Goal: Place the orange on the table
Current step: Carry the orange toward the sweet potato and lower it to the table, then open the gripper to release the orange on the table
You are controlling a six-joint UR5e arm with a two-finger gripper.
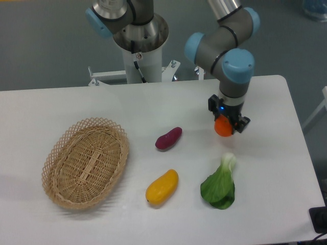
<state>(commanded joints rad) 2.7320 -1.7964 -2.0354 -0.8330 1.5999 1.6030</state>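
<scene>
The gripper (pixel 225 126) is clenched on the orange (pixel 223 128), carrying it above the table (pixel 286 168) — picked up, not yet set down. Below it lies a leafy green (pixel 219 185); to its left, a purple sweet potato (pixel 168 138). Lowering and release remain.

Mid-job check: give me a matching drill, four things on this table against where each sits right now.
Things:
1. small round orange
2. purple sweet potato
3. leafy green bok choy
4. oval woven wicker basket

Places:
A. left side of the white table
B. in the end effector
C. front right, below the end effector
D. centre, above the yellow mango-like fruit

Pairs: 1-B, 2-D, 3-C, 4-A
</scene>
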